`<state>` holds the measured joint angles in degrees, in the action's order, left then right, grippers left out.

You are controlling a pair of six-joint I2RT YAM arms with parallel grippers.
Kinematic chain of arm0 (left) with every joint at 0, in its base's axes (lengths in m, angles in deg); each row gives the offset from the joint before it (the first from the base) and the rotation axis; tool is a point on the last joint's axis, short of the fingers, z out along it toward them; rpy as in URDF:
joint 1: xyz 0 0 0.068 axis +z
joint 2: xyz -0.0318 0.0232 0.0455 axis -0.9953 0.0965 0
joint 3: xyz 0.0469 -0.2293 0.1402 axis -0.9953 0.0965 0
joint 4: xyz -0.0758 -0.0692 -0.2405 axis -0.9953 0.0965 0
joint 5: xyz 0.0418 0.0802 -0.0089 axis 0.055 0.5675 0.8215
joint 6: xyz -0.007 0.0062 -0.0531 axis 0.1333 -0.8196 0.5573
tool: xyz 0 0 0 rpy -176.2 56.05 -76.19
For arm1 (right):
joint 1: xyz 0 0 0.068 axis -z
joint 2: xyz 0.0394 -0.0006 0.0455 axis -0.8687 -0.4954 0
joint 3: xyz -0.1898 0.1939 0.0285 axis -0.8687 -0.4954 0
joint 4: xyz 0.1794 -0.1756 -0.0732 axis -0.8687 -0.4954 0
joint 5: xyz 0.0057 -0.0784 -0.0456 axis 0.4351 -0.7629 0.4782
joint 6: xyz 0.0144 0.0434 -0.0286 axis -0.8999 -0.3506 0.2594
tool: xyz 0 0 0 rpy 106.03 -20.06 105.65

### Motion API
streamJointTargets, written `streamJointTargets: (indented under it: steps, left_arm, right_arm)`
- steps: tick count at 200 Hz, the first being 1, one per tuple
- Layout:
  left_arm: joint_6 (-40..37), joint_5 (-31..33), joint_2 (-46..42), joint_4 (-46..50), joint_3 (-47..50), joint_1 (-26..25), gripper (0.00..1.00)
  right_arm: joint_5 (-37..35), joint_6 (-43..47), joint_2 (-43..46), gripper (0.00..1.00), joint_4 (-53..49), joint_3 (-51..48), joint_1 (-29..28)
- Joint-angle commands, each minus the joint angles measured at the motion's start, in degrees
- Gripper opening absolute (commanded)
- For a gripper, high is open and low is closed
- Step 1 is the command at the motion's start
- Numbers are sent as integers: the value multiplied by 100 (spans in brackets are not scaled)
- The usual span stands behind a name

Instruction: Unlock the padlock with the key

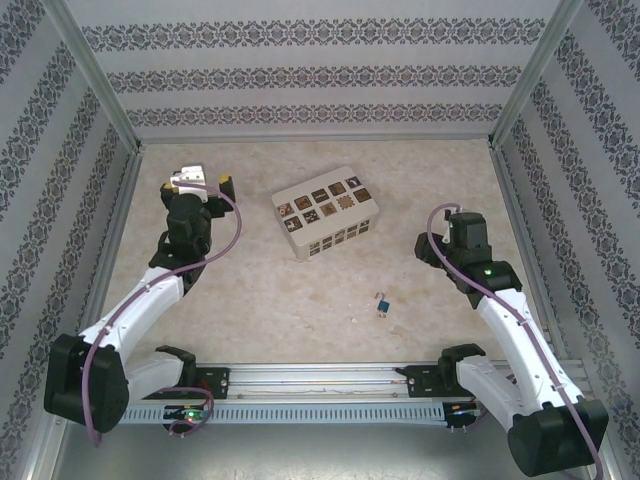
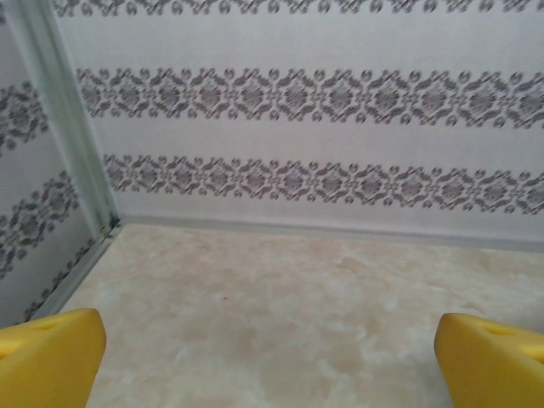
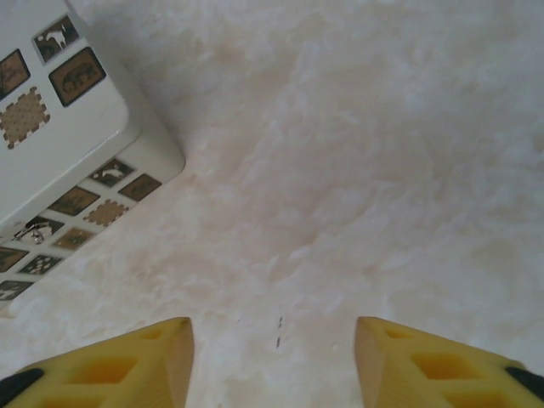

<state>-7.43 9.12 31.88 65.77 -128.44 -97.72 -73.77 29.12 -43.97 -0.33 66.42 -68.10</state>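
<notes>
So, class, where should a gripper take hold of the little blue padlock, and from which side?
Probably the blue body of the padlock, pinched across its sides from straight above: it lies low on the table, with its silvery part at the far end.

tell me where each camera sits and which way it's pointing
Top external: above and behind, looking down on the table, box and padlock; both arms show.
Left wrist: faces the back wall; open left tool at bottom.
Right wrist: looks down at table; open right tool at bottom.
Shared: top and right wrist both show the box.
</notes>
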Motion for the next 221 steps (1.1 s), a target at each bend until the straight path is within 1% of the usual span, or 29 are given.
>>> streamJointTargets:
  steps: [1,26,50,69,99,121,195,199,221]
  left_arm:
    - [179,336,-266,526,183,114,100]
    - [224,507,-473,716,391,137,100]
    - [313,674,-668,886,596,147,100]
    - [395,808,-821,993,772,154,99]
    - [477,978,-953,1119,973,181,100]
    - [513,1055,-979,1177,1060,192,99]
    - [557,1261,-1003,1335,1315,209,99]
    - [545,1258,-993,1342,1331,209,100]
    - [536,1272,-943,1379,1375,218,100]
  right_arm:
    - [-214,686,-1,59,619,-204,157]
    - [-182,988,-36,71,1364,-619,322]
    - [-130,1243,-159,84,2305,-1105,505]
    - [-74,1360,-395,91,2760,-1261,606]
    - [130,1610,-890,93,3454,-1384,668]
    - [295,1697,-1174,95,4289,-1578,687]
    - [561,1844,-2165,97,6996,-2196,700]
    - [565,1845,-2215,97,7092,-2327,700]
    - [681,1990,-2481,97,7615,-2338,698]
